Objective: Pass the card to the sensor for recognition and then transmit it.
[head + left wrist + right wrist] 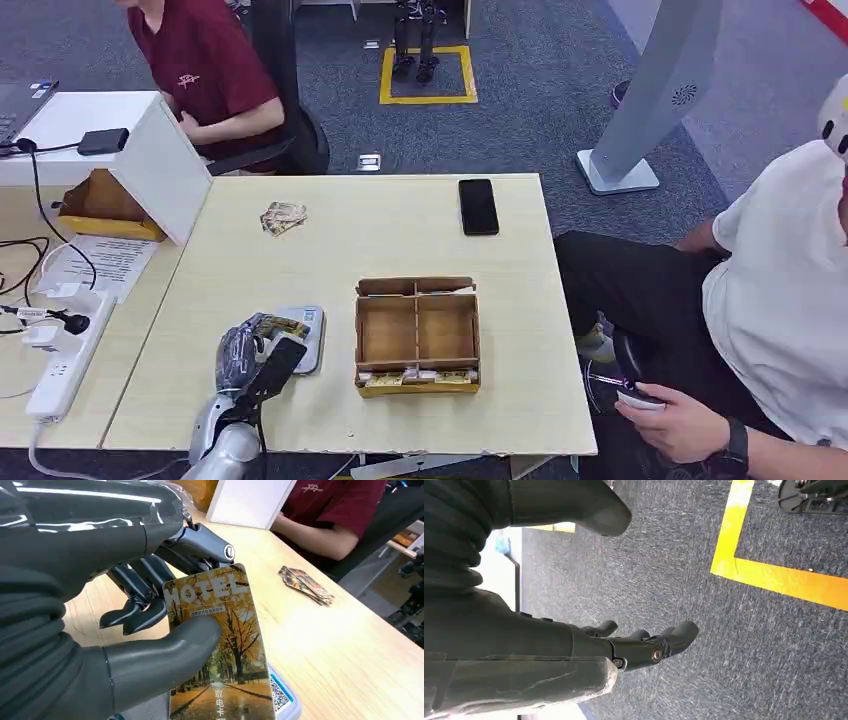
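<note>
While my left hand (135,630) pinches the glossy hotel key card with its autumn-tree print (225,645) between thumb and fingers, the card hangs just above the small white card sensor with the blue rim (305,335) on the pale wooden table (400,230). My right hand (644,645) hangs over the carpet, holding nothing, fingers loosely curled. The grip looks shallow, near one edge, so I judge the slick card could pivot or slide out as I lower it. A tilted card might also miss the reader and go unrecognised.
</note>
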`<state>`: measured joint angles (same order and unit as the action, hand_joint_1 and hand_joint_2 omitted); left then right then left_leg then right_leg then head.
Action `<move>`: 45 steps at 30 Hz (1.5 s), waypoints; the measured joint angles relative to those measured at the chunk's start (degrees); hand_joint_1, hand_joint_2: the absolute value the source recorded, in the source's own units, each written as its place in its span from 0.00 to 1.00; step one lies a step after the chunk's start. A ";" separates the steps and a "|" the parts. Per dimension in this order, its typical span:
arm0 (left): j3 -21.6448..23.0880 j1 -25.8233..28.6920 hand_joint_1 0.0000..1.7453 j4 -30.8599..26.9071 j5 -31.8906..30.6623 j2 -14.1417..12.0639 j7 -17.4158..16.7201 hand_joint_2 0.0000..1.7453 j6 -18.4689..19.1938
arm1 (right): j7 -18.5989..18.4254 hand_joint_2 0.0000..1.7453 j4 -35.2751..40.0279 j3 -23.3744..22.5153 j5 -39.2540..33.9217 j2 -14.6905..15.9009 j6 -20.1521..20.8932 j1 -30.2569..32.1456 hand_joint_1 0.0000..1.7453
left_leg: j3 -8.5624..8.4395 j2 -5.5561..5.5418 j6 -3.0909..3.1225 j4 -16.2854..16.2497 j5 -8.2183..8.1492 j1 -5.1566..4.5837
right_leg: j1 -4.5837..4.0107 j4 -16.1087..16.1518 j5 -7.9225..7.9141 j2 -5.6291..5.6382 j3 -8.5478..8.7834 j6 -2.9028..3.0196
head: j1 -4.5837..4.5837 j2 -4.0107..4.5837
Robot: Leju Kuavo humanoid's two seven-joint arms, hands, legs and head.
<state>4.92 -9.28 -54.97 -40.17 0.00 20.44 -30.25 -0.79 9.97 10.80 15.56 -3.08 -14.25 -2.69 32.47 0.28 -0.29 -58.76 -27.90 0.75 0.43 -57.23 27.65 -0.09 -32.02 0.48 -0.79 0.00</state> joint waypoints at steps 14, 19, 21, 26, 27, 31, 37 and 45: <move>0.39 -1.49 1.00 3.91 -4.53 0.07 -2.36 1.00 -3.32 | -0.02 1.00 0.00 -0.55 0.68 -0.15 0.00 -0.02 0.00 | -0.02 0.00 0.00 0.00 0.00 0.00 | 0.00 0.00 0.00 0.00 0.02 0.00 | 0.00 0.00; 0.39 -1.90 1.00 4.81 -4.59 0.07 -2.36 1.00 -3.43 | -0.04 1.00 0.00 -0.57 0.96 -0.17 0.00 -0.03 0.00 | -0.02 0.00 0.00 0.00 0.00 0.00 | 0.00 0.00 0.00 0.00 0.03 0.00 | 0.00 0.00; 0.39 -1.98 1.00 5.07 -4.61 0.07 -2.36 1.00 -3.48 | -0.04 1.00 0.00 -0.57 1.05 -0.17 0.00 -0.03 0.00 | -0.03 0.00 0.00 0.00 0.00 0.00 | 0.00 0.00 0.00 0.00 0.03 0.00 | 0.00 0.00; 0.39 -2.13 1.00 5.62 -4.92 0.09 -2.58 1.00 -3.47 | -0.02 1.00 0.00 -0.59 1.11 -0.17 0.00 -0.03 0.00 | -0.04 0.00 0.00 0.00 0.00 0.00 | 0.00 0.00 0.00 0.00 0.04 0.00 | 0.00 0.00; 0.39 -2.13 1.00 5.64 -4.94 0.09 -2.67 1.00 -3.48 | -0.02 1.00 0.00 -0.59 1.14 -0.17 0.00 -0.03 0.00 | -0.04 0.00 0.00 0.00 0.00 0.00 | 0.00 0.00 0.00 0.00 0.04 0.00 | 0.02 0.00; 0.39 -2.25 1.00 6.08 -4.96 0.37 -2.89 1.00 -3.45 | -0.02 1.00 0.00 -0.59 1.18 -0.17 0.00 -0.03 0.00 | -0.05 -0.01 0.00 0.00 0.00 0.00 | 0.00 0.00 0.00 -0.01 0.07 0.00 | 0.00 0.00; -0.31 -2.13 1.00 5.81 7.40 1.00 3.33 1.00 5.56 | 0.17 1.00 0.00 -0.61 1.51 -0.17 0.04 -0.03 0.00 | -0.08 -0.07 0.01 0.00 0.00 -0.01 | 0.00 0.00 0.01 -0.12 0.15 -0.01 | 0.00 0.00; -4.05 0.19 1.00 -1.38 25.93 1.55 5.16 1.00 19.06 | 0.31 1.00 0.00 -0.68 2.38 -0.17 0.09 -0.06 0.00 | -0.10 -0.07 0.03 0.00 0.03 0.00 | 0.00 0.00 0.00 -0.10 0.14 -0.01 | 0.00 0.00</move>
<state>0.87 -9.08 -56.35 -14.24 1.55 25.60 -11.19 -0.48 9.97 10.12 17.94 -3.26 -14.16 -2.75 32.37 0.21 -0.26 -58.76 -27.87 0.75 0.43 -57.23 27.65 -0.20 -31.88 0.47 -0.79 0.00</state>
